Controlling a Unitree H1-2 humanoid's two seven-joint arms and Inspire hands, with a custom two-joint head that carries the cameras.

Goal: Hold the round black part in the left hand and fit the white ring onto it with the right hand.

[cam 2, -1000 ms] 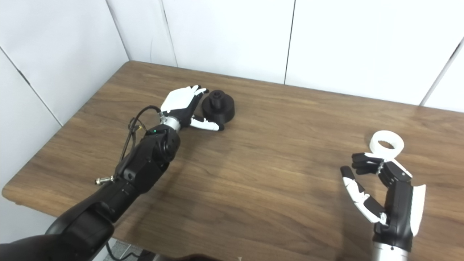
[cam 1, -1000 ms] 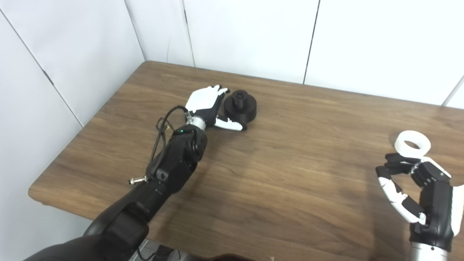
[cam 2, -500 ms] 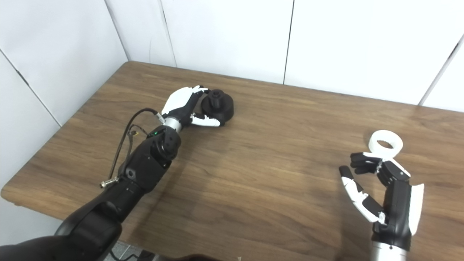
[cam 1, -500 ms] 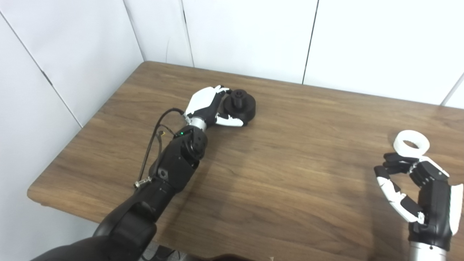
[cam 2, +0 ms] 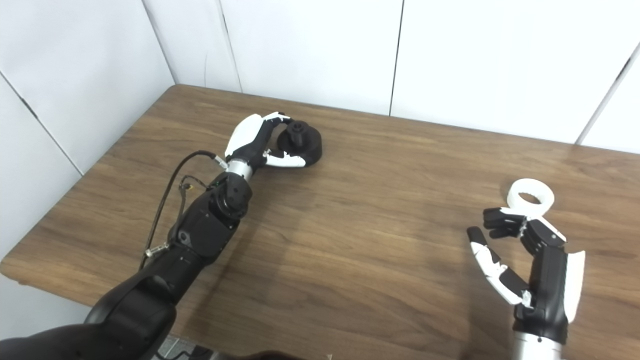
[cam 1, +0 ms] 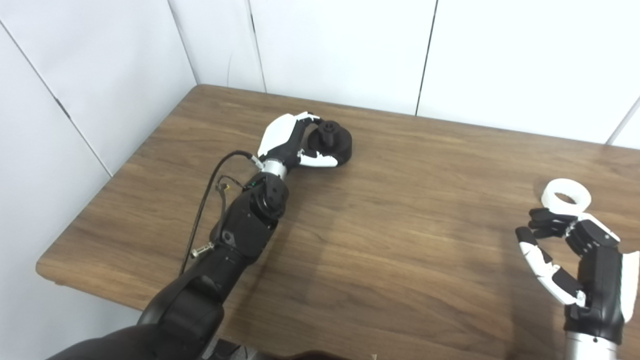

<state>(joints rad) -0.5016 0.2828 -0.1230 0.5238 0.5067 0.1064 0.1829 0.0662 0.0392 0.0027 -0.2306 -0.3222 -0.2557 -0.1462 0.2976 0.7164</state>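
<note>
Left robot hand (cam 1: 289, 142) was curled around the round black part (cam 1: 332, 145) near the back of the tabletop (cam 1: 400, 240), fingers over its rim and thumb low in front; part not lifted, grip looked partial. Right robot hand (cam 1: 575, 255) hung unclenched, empty, just short of the white ring (cam 1: 566, 194). Advice: seat fingers clear of the centre boss before lifting, so the ring has room to drop on.

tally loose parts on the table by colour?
black: 1, the round black part, at the left hand
white: 1, the white ring, just beyond the right hand
total: 2
</note>
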